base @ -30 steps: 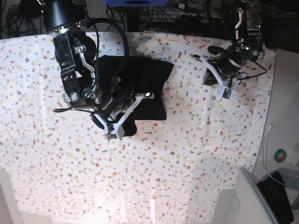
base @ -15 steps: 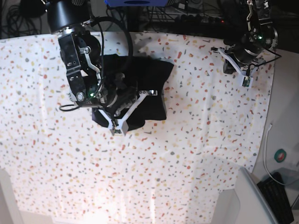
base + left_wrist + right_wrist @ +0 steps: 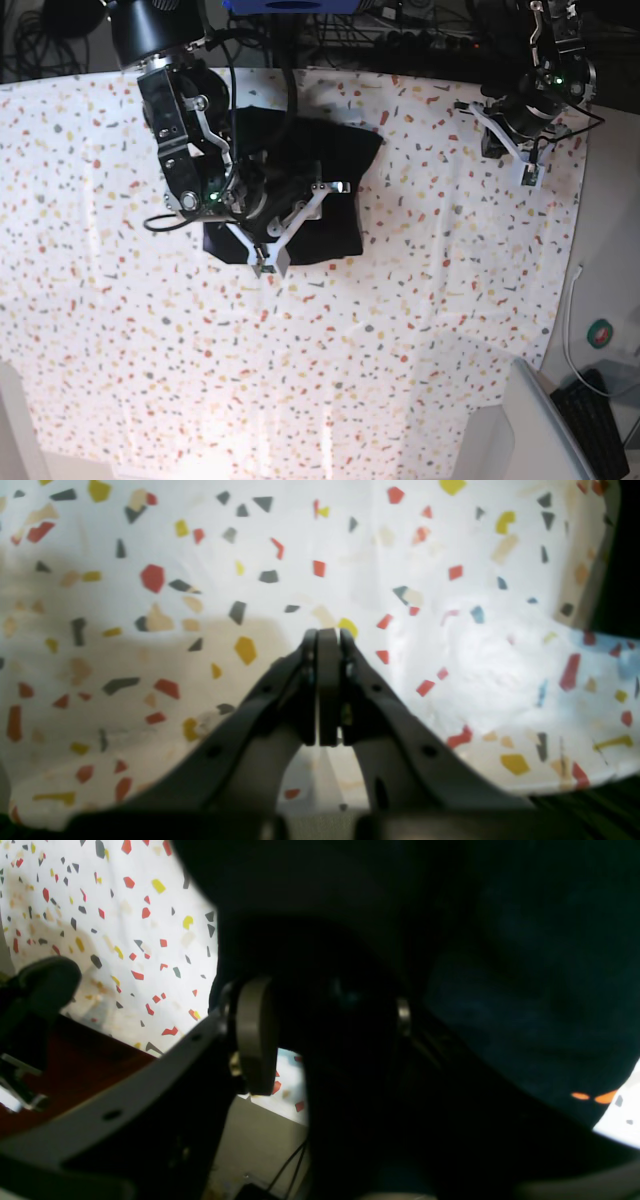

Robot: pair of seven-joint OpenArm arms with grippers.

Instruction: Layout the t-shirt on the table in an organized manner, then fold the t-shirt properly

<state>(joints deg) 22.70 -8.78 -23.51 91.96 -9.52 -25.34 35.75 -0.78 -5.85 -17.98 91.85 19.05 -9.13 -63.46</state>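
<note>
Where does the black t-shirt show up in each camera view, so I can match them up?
Base: the t-shirt lies upper middle, partly under the right arm.
Right wrist: it fills most of the picture, centre and right, with orange marks at the lower right.
Left wrist: a part of it shows at the upper right edge.
Shared landmark: the flecked table, seen in all three views.

Dark cables (image 3: 40,40) tangle behind, a keyboard (image 3: 600,420) lies lower right on grey floor (image 3: 610,200).
</note>
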